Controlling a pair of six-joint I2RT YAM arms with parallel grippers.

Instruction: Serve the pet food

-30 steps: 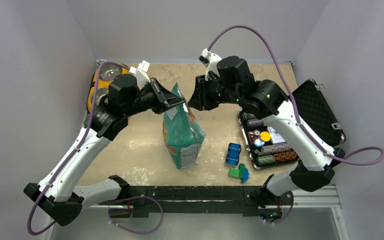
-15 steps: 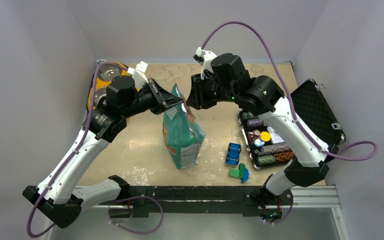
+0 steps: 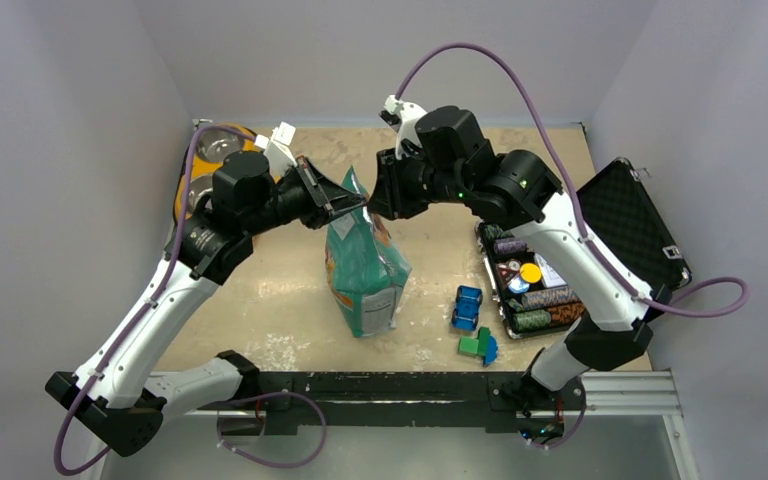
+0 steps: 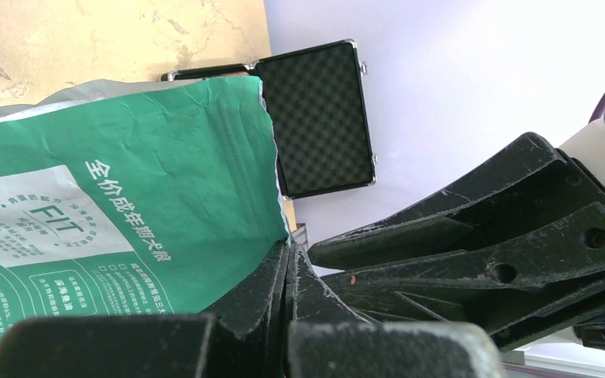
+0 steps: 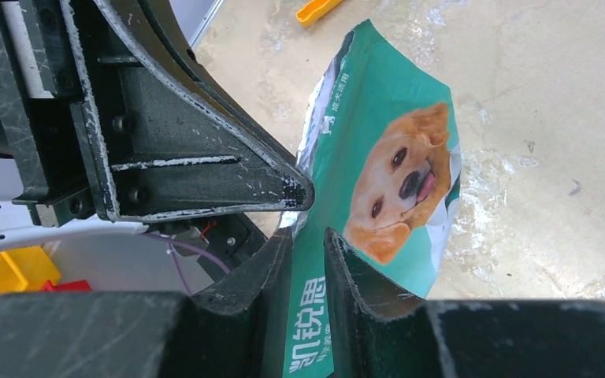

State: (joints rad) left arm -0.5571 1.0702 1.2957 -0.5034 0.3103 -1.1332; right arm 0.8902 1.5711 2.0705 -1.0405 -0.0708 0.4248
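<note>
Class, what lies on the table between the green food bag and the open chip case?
Top view: a small blue toy and a green-and-blue block between bag and case.

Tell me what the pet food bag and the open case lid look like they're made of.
Pet food bag: likely printed plastic film, semi-gloss; it creases sharply, and a silvery inner layer shows at the torn top edge in the right wrist view. Case lid: lining looks like dark egg-crate foam, matte and dimpled; the frame looks like bright metal, probably aluminium.
</note>
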